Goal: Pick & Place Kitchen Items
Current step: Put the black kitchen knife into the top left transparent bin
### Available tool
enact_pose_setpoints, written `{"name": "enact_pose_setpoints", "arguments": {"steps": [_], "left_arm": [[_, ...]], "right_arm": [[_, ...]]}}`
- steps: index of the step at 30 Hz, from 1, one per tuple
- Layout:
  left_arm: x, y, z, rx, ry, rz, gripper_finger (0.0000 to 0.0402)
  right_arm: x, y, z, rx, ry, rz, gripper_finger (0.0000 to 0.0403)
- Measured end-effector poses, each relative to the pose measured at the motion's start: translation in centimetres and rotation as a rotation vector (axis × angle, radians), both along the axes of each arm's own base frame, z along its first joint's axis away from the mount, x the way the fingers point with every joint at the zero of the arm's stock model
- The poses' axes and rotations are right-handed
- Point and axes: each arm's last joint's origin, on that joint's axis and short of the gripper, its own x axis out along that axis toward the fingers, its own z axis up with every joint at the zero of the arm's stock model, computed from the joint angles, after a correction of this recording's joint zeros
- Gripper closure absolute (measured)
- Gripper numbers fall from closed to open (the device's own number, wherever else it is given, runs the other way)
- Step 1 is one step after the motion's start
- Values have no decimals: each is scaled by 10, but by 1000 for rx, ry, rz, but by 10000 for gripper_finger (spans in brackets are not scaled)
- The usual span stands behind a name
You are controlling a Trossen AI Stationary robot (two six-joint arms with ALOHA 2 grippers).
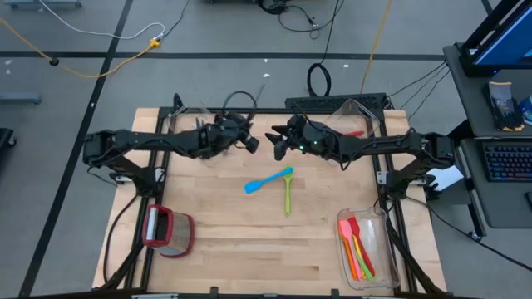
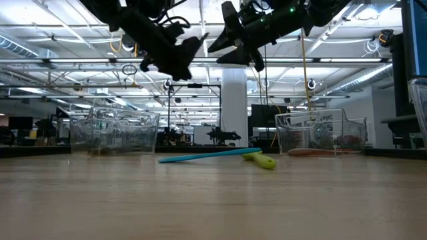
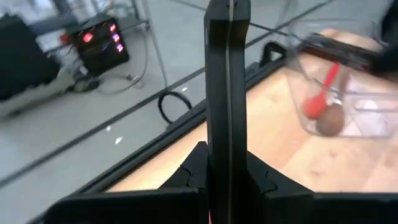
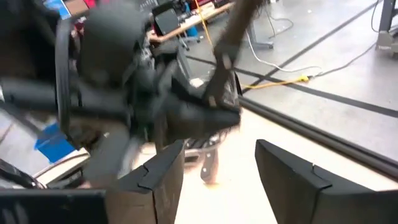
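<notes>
Lying beside the green spatula, the blue spatula looked light, stiff; best pinched mid-handle. Left tool clenched round a long, dark utensil; right tool released.

Legible markings: none.
No text, label, brand, number or sign can be read on the table, bins, utensils, arms or surrounding room equipment in any view.

Grey floor lay round the wooden table, crossed by dark lines and loose cables. A desk with a keyboard stood at the right. Beyond the table, a white column, ceiling pipes and strip lights filled an open hall.
</notes>
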Motion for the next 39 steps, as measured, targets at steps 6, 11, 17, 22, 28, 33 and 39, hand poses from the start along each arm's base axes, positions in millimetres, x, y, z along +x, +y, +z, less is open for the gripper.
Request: {"name": "enact_pose_setpoints", "arguments": {"steps": [6,11,17,22,28,33,39], "left_arm": [[-29,8,14,-136,-60,142,371],[-57,10,21,-309,-105,261,371],[-80,12,19,-486,-113,387,371],[-87,17,12,-663,-133,452,371],[-94,22,8,-775,-195,580,371],[-101,23,4,-881,-208,690,371],[-107,20,0,-955,-211,796,371]], "right_arm": [[-2,0,-7,28,64,-3,228],[-2,0,-9,35,92,-4,235],[-6,1,-5,-14,118,10,236],[-20,2,6,-77,183,51,236],[-45,1,17,-177,321,76,236],[-63,3,35,-317,359,112,236],[-85,9,60,-479,300,264,236]]}}
